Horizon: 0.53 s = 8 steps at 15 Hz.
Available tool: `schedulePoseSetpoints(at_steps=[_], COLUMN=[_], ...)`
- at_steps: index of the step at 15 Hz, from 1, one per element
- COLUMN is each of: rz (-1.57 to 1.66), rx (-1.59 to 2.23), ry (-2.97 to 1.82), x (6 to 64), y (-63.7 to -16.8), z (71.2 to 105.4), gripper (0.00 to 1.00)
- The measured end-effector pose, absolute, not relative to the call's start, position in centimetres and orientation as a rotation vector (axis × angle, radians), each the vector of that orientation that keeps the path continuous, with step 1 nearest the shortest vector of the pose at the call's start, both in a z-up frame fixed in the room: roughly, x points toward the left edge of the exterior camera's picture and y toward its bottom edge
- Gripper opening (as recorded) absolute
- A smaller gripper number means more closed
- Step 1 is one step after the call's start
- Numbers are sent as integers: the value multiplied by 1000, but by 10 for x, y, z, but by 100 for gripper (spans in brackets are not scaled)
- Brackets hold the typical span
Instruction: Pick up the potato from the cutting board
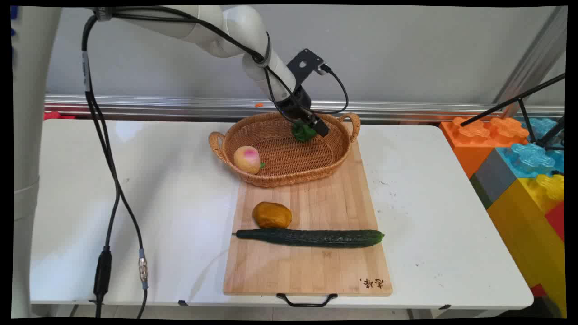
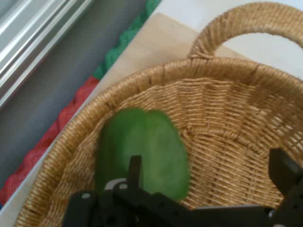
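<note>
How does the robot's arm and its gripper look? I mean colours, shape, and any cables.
The arm is white, built of smooth rounded tube-like links. Black cables hang from it and run along it, one with a silver connector. A flat black bracket with holes sits near the wrist, with a black cable plugged in beside it. The gripper is black, with two angular fingers on a linkage.

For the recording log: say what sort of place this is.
Probably a robot lab bench staged as a mock kitchen: a white table against a bare wall, a cutting board with a cucumber, and big toy blocks alongside.
</note>
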<state>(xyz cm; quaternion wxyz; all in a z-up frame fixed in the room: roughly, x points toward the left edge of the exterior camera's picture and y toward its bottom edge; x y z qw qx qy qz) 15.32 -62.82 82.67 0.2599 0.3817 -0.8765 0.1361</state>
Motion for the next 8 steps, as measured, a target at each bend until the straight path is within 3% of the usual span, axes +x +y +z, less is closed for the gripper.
schedulePoseSetpoints(at_steps=[4,8], rz=[355,315], rx=[999,971], ry=[-2378,-2429], x=[149,158], y=[-611,-562], z=[837,861], gripper=[100,100])
